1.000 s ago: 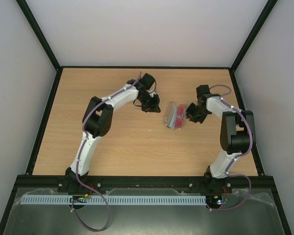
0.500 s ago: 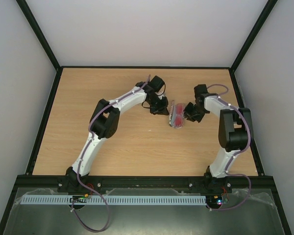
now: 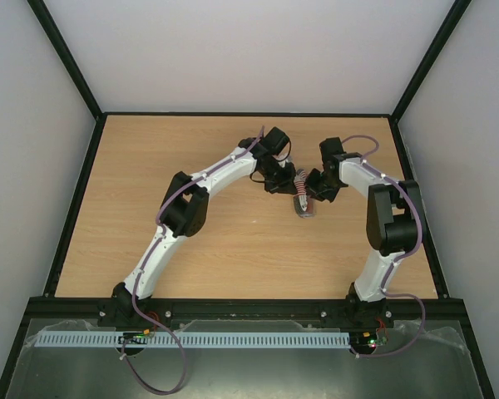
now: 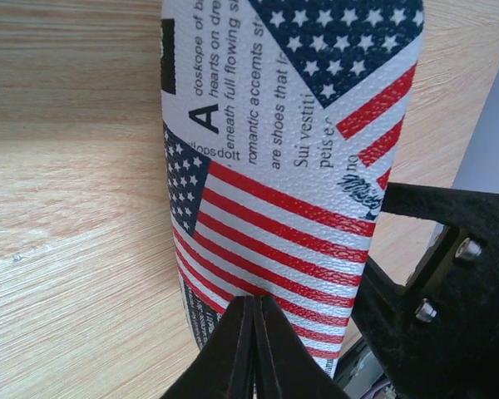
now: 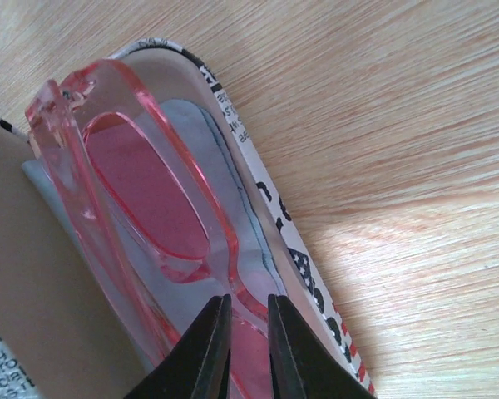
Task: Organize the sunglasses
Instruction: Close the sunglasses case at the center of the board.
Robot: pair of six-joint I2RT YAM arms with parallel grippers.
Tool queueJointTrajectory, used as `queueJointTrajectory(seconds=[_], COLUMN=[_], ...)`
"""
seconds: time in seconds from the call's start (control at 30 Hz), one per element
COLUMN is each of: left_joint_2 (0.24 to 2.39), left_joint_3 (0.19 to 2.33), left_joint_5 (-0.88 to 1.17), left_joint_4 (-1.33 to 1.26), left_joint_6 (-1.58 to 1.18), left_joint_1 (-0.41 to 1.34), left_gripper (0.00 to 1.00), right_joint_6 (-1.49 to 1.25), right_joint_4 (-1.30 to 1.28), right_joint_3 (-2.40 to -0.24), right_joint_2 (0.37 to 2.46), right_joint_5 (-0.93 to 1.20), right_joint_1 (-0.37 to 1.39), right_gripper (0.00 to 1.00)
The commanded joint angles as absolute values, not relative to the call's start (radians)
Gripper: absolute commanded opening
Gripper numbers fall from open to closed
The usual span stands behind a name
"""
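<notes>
The sunglasses [image 5: 141,191], pink and translucent, lie inside the open flag-patterned case [image 5: 266,208] on a light blue cloth [image 5: 201,133]. My right gripper [image 5: 249,303] is closed to a narrow gap around the bridge of the sunglasses. The case's beige-lined lid [image 5: 33,283] stands up on the left of that view. In the left wrist view the lid's printed outside [image 4: 291,166] fills the middle of the frame, and my left gripper [image 4: 254,303] is shut with its tip against it. From above, the case [image 3: 303,204] sits between the left gripper [image 3: 281,183] and the right gripper [image 3: 314,189].
The case sits right of centre on a wooden table [image 3: 191,241], which has a black frame around it and pale walls on three sides. Both arms reach inward and nearly meet over the case.
My left arm has swung right until its shut tip meets the case lid. The lid has risen from lying flat, so the case looks narrower. The right gripper shifted slightly left with it.
</notes>
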State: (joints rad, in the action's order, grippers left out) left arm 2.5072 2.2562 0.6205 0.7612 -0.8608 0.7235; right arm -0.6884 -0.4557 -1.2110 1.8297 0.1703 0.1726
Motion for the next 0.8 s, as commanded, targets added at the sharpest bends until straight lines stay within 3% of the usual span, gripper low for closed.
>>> queueJointTrajectory(seconds=[0.0,0.57,0.67,0.77], left_joint_2=[2.536,2.527,2.522,2.523], left_joint_3=[2.257,2.253,2.253,2.260], left_joint_5=[0.637,0.643,0.648,0.664], left_joint_4=[0.785,0.770,0.757,0.729], left_joint_6=[-0.860,-0.873,-0.886,-0.913], left_joint_1=[0.749,0.731,0.728,0.727], left_gripper=[0.03,0.03,0.03,0.03], right_joint_6=[-0.673,-0.660,-0.657,-0.656], right_joint_4=[-0.533,-0.502,-0.427,-0.385], right_joint_3=[-1.235,-1.122,-1.113,-1.116], right_joint_2=[1.799,1.694,1.687,1.710], right_joint_5=[0.174,0.210,0.258,0.260], right_joint_1=[0.183,0.056,0.038,0.032], right_gripper=[0.16,0.26,0.34,0.53])
